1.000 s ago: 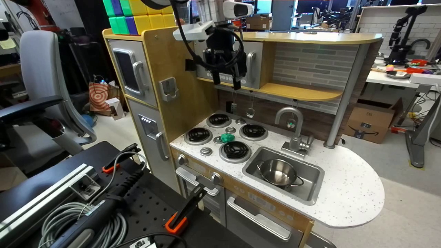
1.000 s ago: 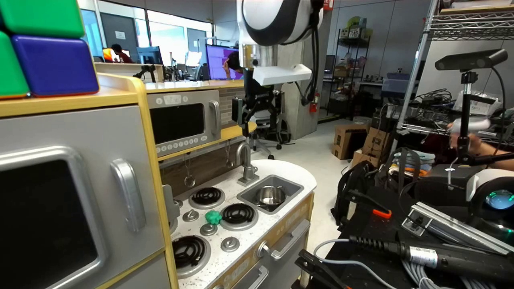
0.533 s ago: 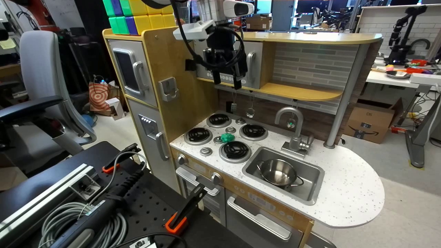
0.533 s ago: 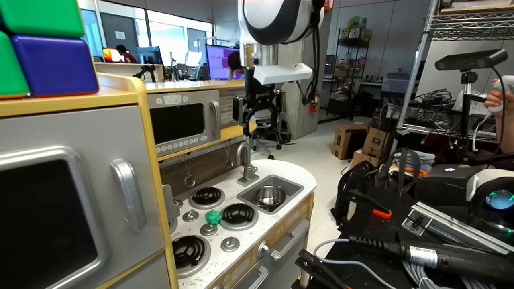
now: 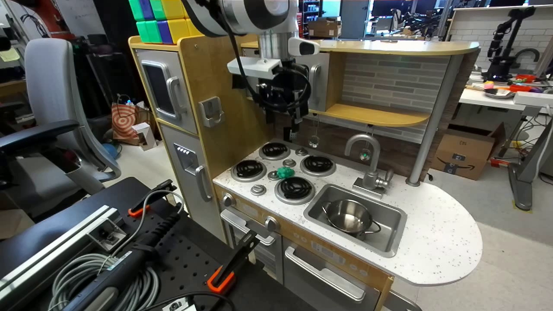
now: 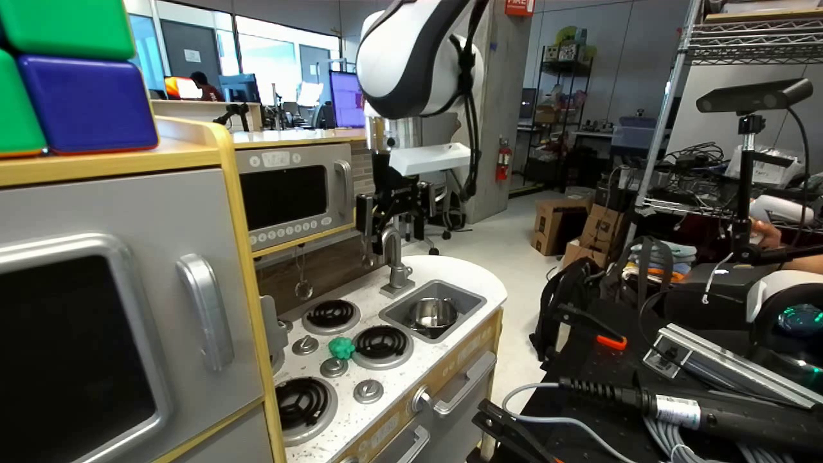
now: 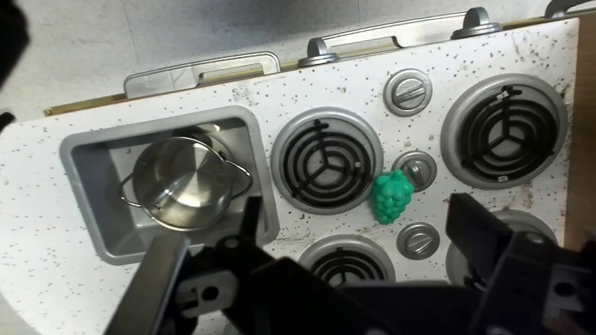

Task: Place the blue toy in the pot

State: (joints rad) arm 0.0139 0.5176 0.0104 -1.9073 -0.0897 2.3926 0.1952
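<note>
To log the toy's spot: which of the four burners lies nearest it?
The front burner beside the sink: the green toy lies right by its rim; no other is that close.

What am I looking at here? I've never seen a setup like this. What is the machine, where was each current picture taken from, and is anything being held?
The machine is a single robot arm ending in a two-fingered gripper. Two pictures come from cameras outside the robot, facing a toy kitchen. The third comes from its wrist, looking down on the white speckled worktop, with the gripper showing along the bottom edge.

A teal-green toy, shaped like a bunch of grapes, lies close by a burner and a knob. A shiny two-handled pot sits in the sink.

Nothing is held: the gripper is open, above the worktop.
</note>
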